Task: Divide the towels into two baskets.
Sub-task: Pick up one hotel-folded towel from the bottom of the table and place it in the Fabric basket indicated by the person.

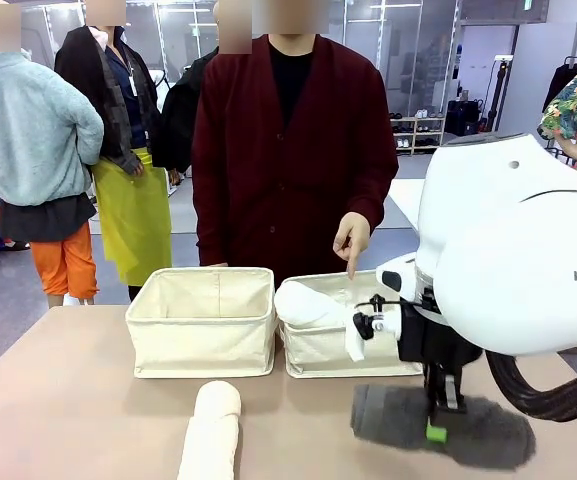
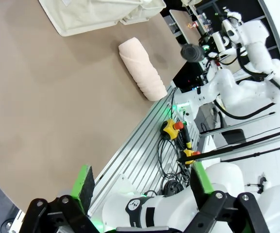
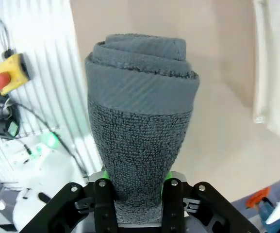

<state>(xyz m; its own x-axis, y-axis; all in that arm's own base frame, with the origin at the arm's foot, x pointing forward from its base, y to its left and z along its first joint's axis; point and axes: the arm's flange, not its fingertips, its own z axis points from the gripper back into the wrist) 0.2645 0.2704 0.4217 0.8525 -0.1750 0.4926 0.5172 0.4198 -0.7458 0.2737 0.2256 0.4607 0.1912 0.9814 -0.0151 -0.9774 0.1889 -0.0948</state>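
At far left, our left gripper (image 2: pixel 142 187) hangs wide open and empty by the table (image 2: pixel 47 97) edge. On the table, the left basket (image 1: pixel 201 320), soft cream canvas with a folded rim, looks empty. At its six o'clock lies the cream towel (image 1: pixel 211 435), a plump terry roll. At the basket's three o'clock is the right basket (image 1: pixel 318 355), with the white towel (image 1: pixel 308 303) poking over its rim and a person's hand (image 1: pixel 351 238) pointing into it. At its five o'clock, low over the table, our right gripper (image 1: pixel 436 430) is clamped across the middle of the grey towel (image 1: pixel 478 435). We judge the rolls to be light, squashy and grippy. They are best pinched mid-length, since a grip on the outer flap could unwind them.
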